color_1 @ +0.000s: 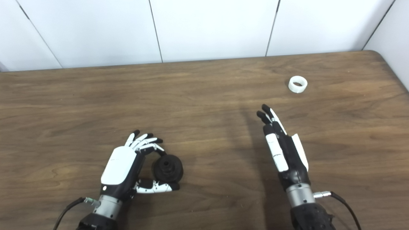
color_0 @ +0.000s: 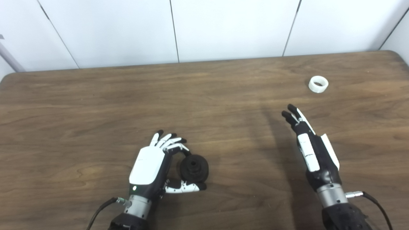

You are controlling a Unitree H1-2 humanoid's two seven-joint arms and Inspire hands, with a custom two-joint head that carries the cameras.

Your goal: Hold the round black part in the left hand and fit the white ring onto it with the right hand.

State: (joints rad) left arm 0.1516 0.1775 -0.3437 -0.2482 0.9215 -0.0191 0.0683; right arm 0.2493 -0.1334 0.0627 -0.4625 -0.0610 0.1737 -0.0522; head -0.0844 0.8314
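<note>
The round black part (color_0: pixel 194 168) sits low on the wooden table (color_0: pixel 96 105), near the front centre-left. My left hand (color_0: pixel 156 166) has a finger on its far side and the thumb along its near side, pinching it; the other fingers are spread. The white ring (color_0: pixel 318 84) lies flat on the table at the far right. My right hand (color_0: pixel 308 143) is open and empty, fingers straight and pointing toward the ring, a clear gap short of it. The same layout shows in the right eye view: the black part (color_1: pixel 168 168), the ring (color_1: pixel 297 84), my right hand (color_1: pixel 281 148).
The table's far edge meets a white panelled wall (color_0: pixel 223 28). The table's rounded right corner (color_0: pixel 394 56) is just beyond the ring. Cables trail from both wrists at the front edge.
</note>
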